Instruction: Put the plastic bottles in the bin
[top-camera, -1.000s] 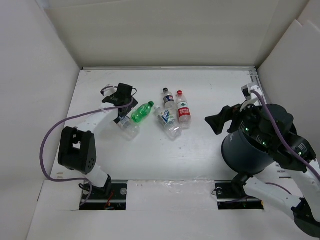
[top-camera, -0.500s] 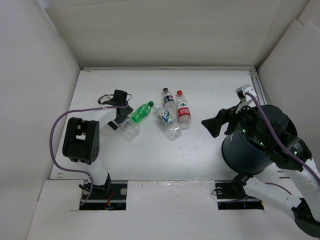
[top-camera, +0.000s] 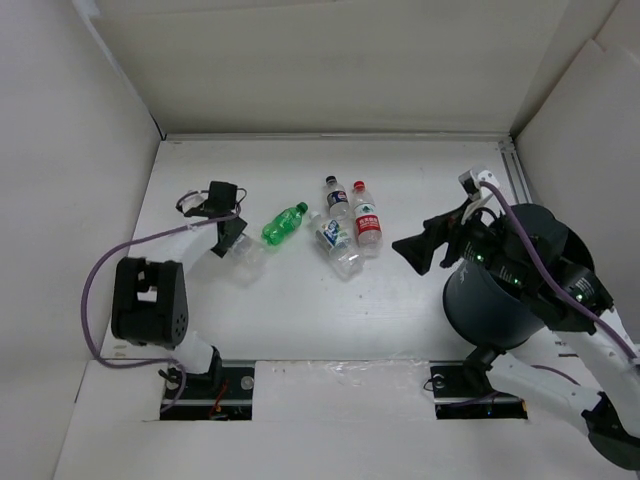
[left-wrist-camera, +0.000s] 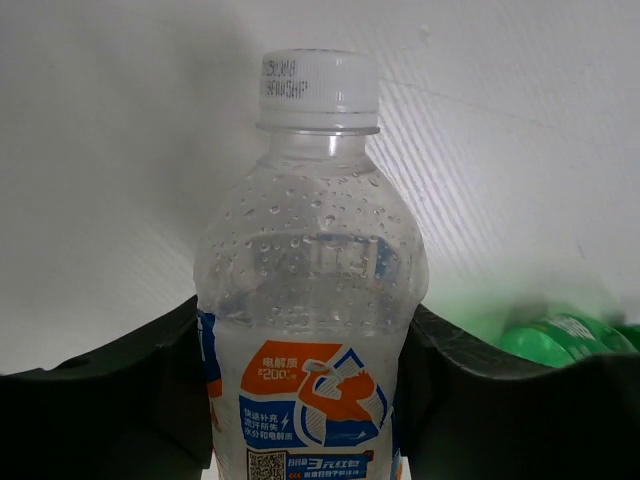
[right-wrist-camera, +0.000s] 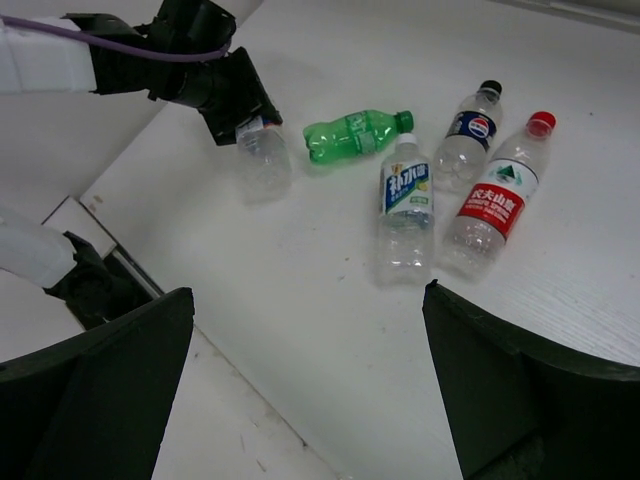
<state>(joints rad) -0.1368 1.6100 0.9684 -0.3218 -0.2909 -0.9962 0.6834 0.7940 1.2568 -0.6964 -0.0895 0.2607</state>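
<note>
My left gripper (top-camera: 231, 240) is shut on a clear bottle with a white cap and an orange and blue label (left-wrist-camera: 310, 300), both jaws pressed against its sides; it lies on the table at the left (top-camera: 245, 262). A green bottle (top-camera: 284, 223) lies just to its right. A dark-capped bottle (top-camera: 335, 195), a red-labelled bottle (top-camera: 366, 215) and a white-and-blue-labelled bottle (top-camera: 335, 240) lie together mid-table. My right gripper (top-camera: 418, 250) hangs open above the table, right of that group. The dark bin (top-camera: 490, 310) stands under the right arm.
White walls close in the table on the left (top-camera: 70, 200), back and right. The left arm's purple cable (top-camera: 110, 260) loops over the table's left edge. In the right wrist view the table's near edge (right-wrist-camera: 250, 400) runs below the open jaws.
The left gripper has closed on the clear bottle and drawn it leftwards, away from the green one. The right gripper has reached a little further left, staying open.
</note>
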